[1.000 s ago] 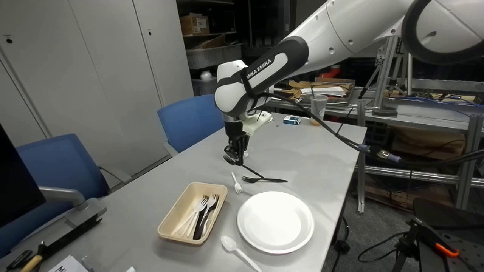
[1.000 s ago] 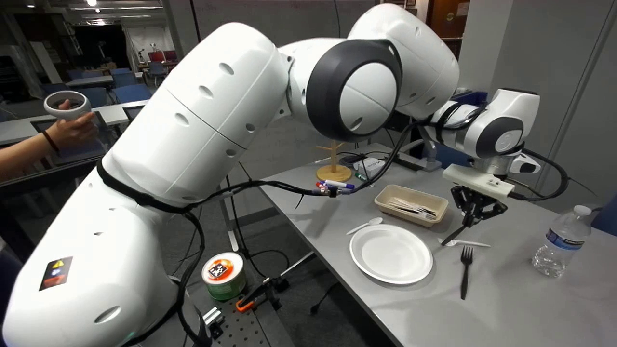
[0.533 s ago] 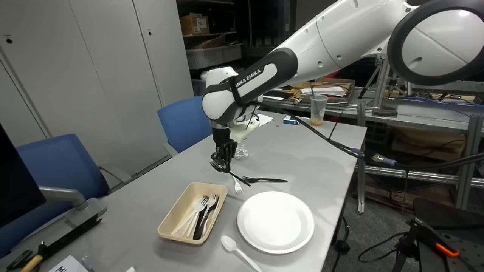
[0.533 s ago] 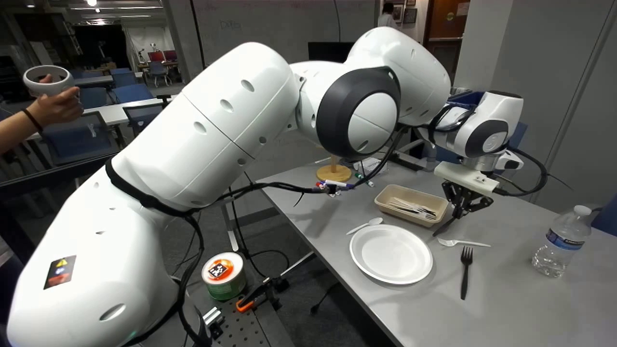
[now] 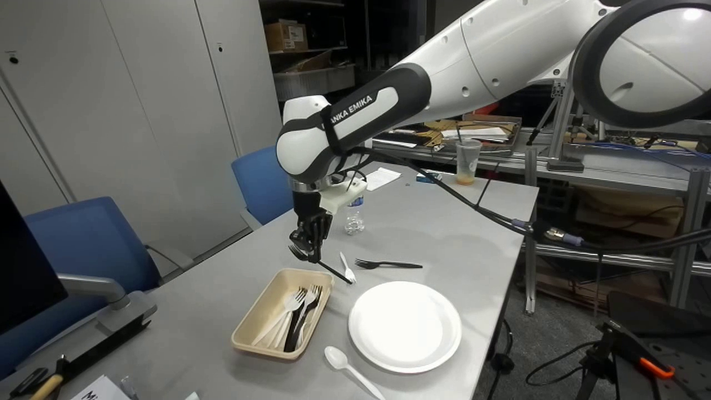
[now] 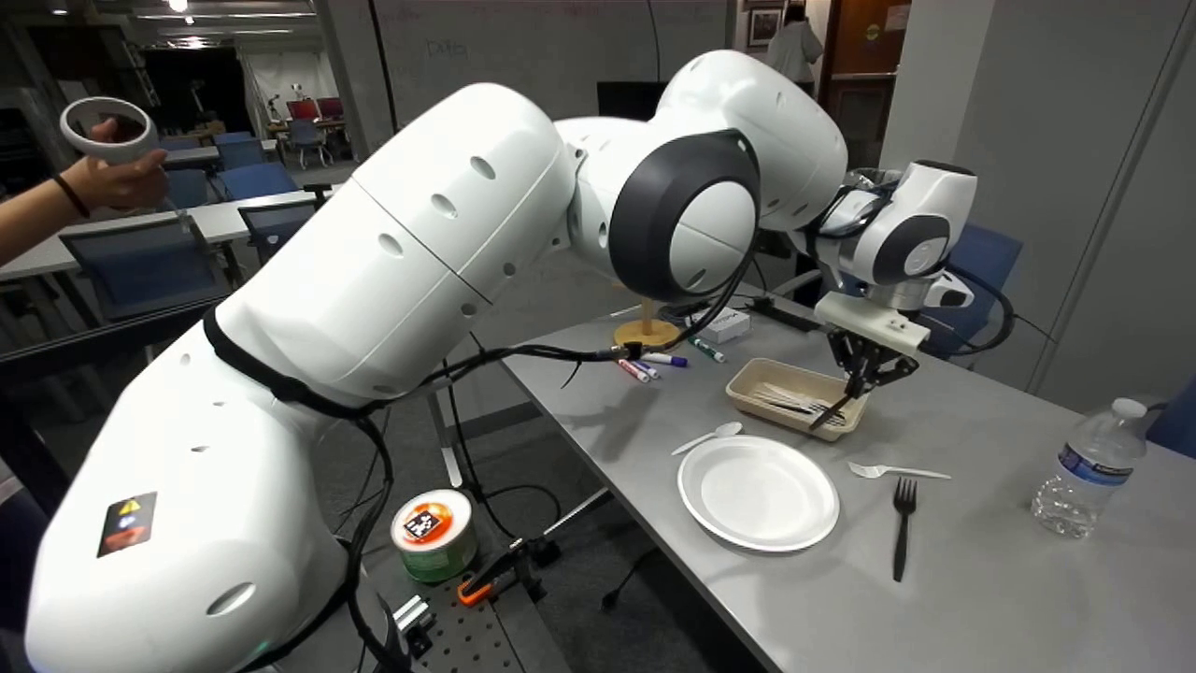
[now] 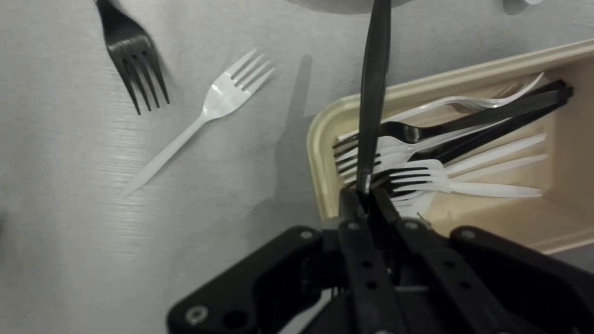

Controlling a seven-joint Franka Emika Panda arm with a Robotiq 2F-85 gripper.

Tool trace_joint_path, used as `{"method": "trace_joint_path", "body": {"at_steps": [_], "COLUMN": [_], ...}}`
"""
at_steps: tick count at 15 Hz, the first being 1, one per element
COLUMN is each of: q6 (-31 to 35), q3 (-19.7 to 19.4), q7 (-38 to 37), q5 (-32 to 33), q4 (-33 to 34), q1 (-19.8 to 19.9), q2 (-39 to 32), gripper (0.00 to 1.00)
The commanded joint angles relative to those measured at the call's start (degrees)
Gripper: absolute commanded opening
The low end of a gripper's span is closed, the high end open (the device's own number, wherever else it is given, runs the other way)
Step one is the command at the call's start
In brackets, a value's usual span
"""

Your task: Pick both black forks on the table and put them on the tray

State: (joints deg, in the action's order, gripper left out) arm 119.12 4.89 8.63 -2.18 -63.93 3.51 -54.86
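Here, arm (image 6: 420, 215) outstretched, claw (image 7: 366, 199) pointing down, black fork (image 7: 375, 69) pinched

Loose black fork (image 7: 129, 41) partly past the wrist view's top edge, tray (image 7: 320, 153) past its right.

Wrist view dim, slightly soft; streaky sheen on table (image 7: 69, 232) towards 9 o'clock, diffuse shadow at 9 o'clock of the held black fork (image 7: 374, 79). In an exterior view, white plate (image 5: 404, 328) nearly washed out at 5 o'clock, glare spot on arm joint (image 5: 655, 66) at 2. In an exterior view, ceiling lamps (image 6: 177, 6) lit at 10.
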Motion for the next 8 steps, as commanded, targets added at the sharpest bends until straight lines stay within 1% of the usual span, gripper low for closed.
{"method": "trace_joint_path", "body": {"at_steps": [1,5,8], "q6": [-4.2,-4.6,-3.8], "q3": [2.4,4.4,5.0], "q7": [1.1,1.9,2.1], "q5": [-3.9,-7.8,-10.3], "q4": [5.7,8.9,11.1], "q1": [0.2,0.9,1.8], "q2": [-2.5,-3.8,-5.3], "gripper": [0.03,0.03,0.03]}}
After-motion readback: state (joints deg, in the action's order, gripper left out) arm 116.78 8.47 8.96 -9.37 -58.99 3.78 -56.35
